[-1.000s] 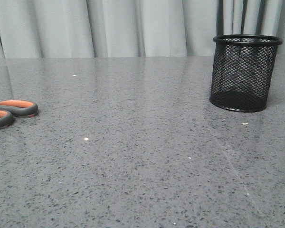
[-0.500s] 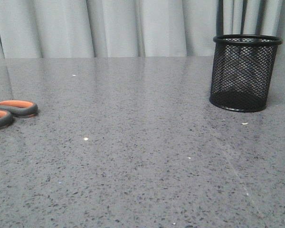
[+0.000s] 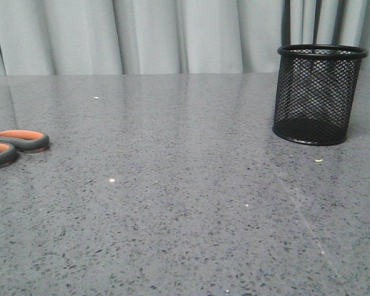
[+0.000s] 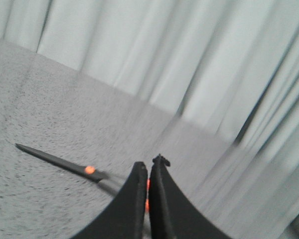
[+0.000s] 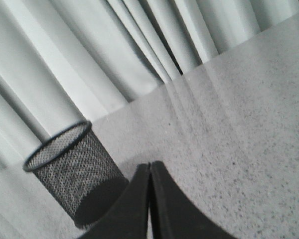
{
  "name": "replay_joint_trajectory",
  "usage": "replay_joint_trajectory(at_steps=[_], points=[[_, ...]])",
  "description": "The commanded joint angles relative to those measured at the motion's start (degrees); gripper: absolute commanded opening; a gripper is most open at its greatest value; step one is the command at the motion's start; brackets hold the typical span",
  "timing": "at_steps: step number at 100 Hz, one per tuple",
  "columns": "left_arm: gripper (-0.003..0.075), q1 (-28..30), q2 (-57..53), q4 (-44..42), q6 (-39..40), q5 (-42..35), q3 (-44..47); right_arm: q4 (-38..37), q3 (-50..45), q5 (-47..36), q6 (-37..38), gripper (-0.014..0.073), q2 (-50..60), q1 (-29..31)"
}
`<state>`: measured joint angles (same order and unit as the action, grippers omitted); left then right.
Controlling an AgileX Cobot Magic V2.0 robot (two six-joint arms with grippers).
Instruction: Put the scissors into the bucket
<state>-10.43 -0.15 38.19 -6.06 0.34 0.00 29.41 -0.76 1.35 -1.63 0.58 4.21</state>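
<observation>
Scissors lie flat at the left edge of the front view, only their handle loops visible, well apart from the upright bucket far right; neither gripper appears here. The left wrist view shows what the front hides: the closed blades and orange pivot, just beyond the left gripper, whose fingers are pressed together, holding nothing. In the right wrist view the right gripper, likewise closed and empty, has the bucket near, to one side. The speckled grey table ends at pale pleated curtains.
</observation>
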Motion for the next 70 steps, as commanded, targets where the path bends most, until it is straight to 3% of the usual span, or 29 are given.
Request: replay_joint_trajectory(at_steps=[1,16,40,58,65,70], points=[[-0.0020,0.1,-1.5,11.4,0.6,-6.3,2.2,1.5,0.1,-7.1,-0.2,-0.0048,1.3,0.0],[-0.0020,-0.4,-1.4,10.7,0.6,-4.9,-1.1,0.0,5.0,-3.8,-0.2,-0.0048,1.1,-0.3],[-0.0019,-1.2,8.5,-12.7,0.6,4.8,-13.6,-12.8,19.5,12.0,-0.2,-0.0048,-6.7,-3.2],[-0.0018,-3.2,23.6,-26.5,0.4,11.7,-24.8,-14.8,28.1,24.0,-3.0,-0.0048,-15.3,-6.2],[0.0015,-4.3,29.0,-29.3,-2.4,14.0,-29.5,-14.8,30.6,26.5,-6.0,-0.0048,-17.6,-7.1],[0.0081,-5.1,32.5,-30.3,-5.7,15.9,-32.6,-14.8,32.1,28.0,-8.1,-0.0048,-18.8,-7.4]])
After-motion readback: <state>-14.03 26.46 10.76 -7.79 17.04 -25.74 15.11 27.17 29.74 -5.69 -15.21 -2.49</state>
